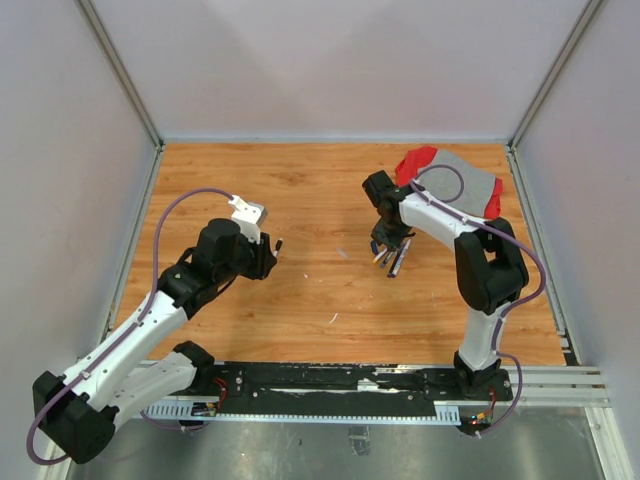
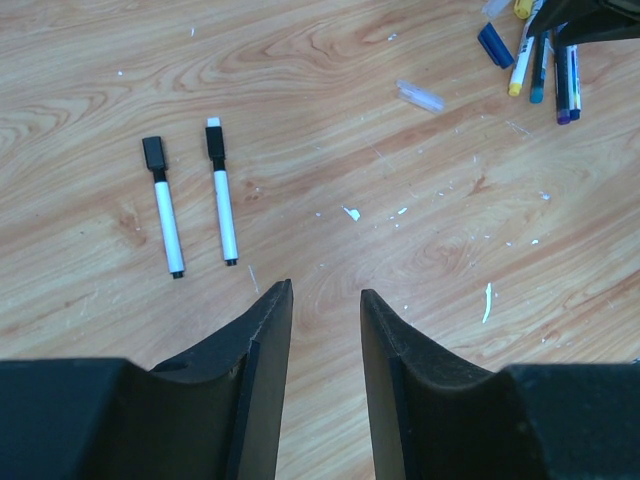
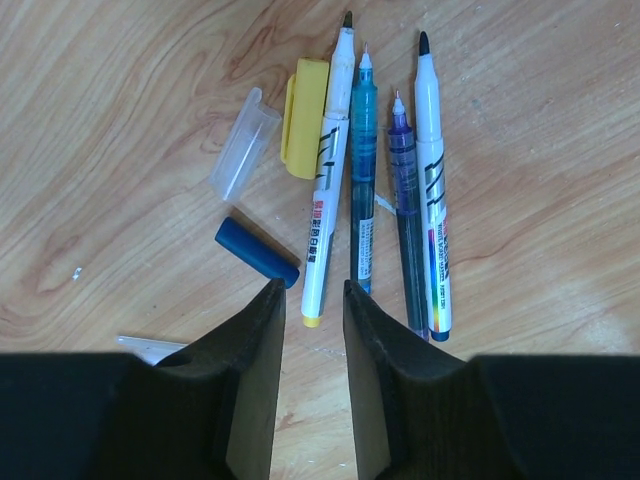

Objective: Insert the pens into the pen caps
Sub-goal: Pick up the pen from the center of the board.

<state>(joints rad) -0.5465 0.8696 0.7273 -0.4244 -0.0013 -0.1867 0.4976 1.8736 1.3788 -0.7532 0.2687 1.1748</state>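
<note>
pens (image 3: 361,180), slim plastic, on grained wood table (image 3: 120,100)

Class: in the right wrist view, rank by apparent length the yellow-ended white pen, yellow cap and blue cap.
1. yellow-ended white pen, longest.
2. yellow cap.
3. blue cap, slightly shorter despite lying nearer the camera.

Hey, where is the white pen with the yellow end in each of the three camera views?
Top external: the white pen with the yellow end lies right of centre, at the left of the bunch under the right arm's jaws.
Left wrist: the pen is in the top right corner, yellow end nearest the camera.
Right wrist: the pen is central, yellow end at the jaws' gap.
Shared landmark: the right arm's jaws, over the bunch.
</note>
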